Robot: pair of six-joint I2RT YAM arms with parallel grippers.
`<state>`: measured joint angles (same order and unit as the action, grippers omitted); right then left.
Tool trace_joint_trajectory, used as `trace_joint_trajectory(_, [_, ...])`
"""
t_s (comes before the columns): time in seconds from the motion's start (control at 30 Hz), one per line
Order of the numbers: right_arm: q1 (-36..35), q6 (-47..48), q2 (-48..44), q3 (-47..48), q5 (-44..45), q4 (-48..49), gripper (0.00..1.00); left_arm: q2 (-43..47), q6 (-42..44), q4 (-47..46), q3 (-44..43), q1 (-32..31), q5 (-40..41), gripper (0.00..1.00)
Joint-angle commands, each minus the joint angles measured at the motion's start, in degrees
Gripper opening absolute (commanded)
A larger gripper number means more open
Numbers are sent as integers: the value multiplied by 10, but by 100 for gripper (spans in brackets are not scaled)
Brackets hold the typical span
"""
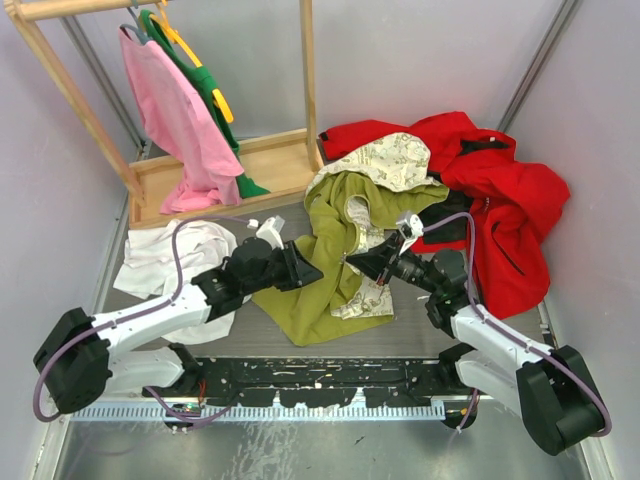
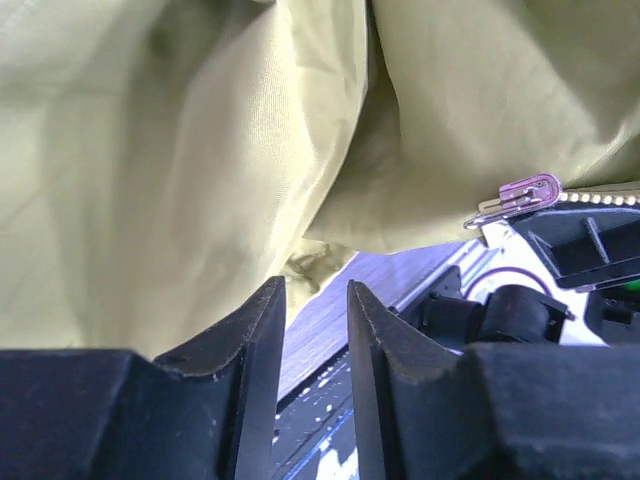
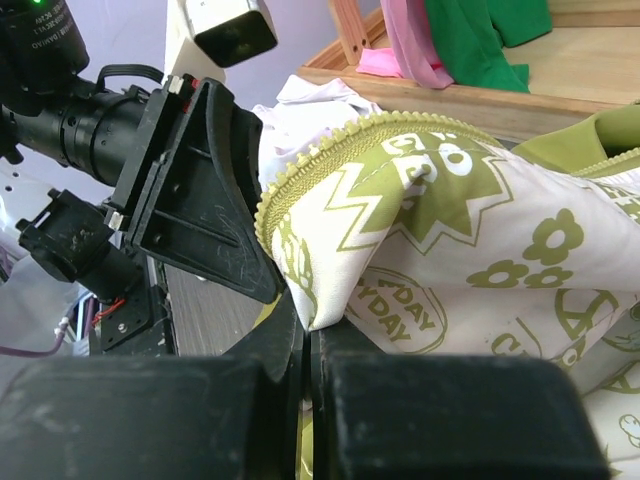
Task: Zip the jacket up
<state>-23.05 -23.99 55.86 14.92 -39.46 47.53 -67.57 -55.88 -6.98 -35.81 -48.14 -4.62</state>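
Jacket [image 3: 440, 240] edge sits clamped between right fingers [image 3: 450, 420]; left fingers [image 2: 245, 345] stand slightly apart, holding nothing.

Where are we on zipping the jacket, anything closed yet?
Nothing is zipped: the jacket lies spread open, cream lining showing. In hand: the right tool is shut on the lining's edge beside the zipper teeth; the left tool is open on nothing, with the zipper pull nearby, not gripped. To do: join both sides, grip the pull and run it up.
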Motion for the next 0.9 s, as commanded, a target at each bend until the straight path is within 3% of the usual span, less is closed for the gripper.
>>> trace_joint_trajectory(0.0, [3,4,-11,30,4,24,1,53,45,60,-10,10,42,36])
trace_joint_trajectory(0.2, [7,18,-25,32,4,-4,1,97,97,177,-33,34,88,58])
trace_joint_trajectory(0.33, [8,24,-30,31,6,-16,1,107,110,248,-39,78,84,67])
trace_joint_trajectory(0.7, [9,40,-53,7,23,-35,1,70,147,387,-53,155,98,75])
trace_joint_trajectory(0.87, [9,40,-43,1,25,-26,1,32,175,367,-44,196,99,77])
